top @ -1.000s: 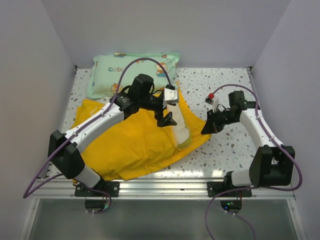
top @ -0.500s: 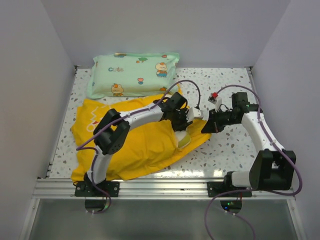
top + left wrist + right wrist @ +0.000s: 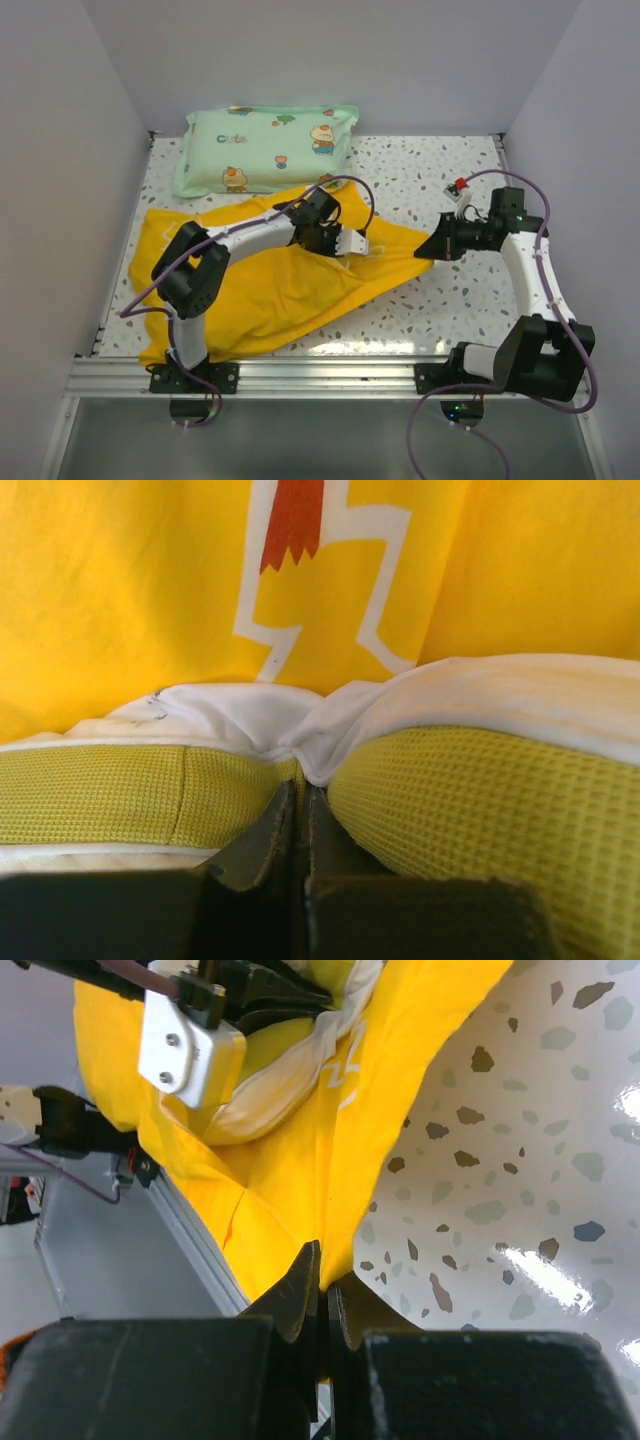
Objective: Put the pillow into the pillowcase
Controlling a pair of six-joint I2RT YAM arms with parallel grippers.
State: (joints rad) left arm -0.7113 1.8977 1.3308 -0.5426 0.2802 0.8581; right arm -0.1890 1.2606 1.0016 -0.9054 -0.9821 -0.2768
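Mid-insertion, your left gripper [image 3: 298, 798] is clamped on the pillow [image 3: 480, 810] and your right gripper [image 3: 320, 1278] pinches the pillowcase [image 3: 262, 290] mouth; next, push deeper against that pull.

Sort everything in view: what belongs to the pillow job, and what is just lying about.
Job:
pillow, pinched by left end effector
pillowcase, corner gripped by right end effector

Lying about:
mint-green cartoon pillow, untouched at the back

- The white dark-speckled table [image 3: 440, 165] carries 3 soft things.
- A mint-green cartoon-print pillow [image 3: 265, 145] lies at the far left.
- A bright yellow fabric pillowcase [image 3: 270, 290] spreads across left and middle, just before it, with a yellow-green pillow partly inside.
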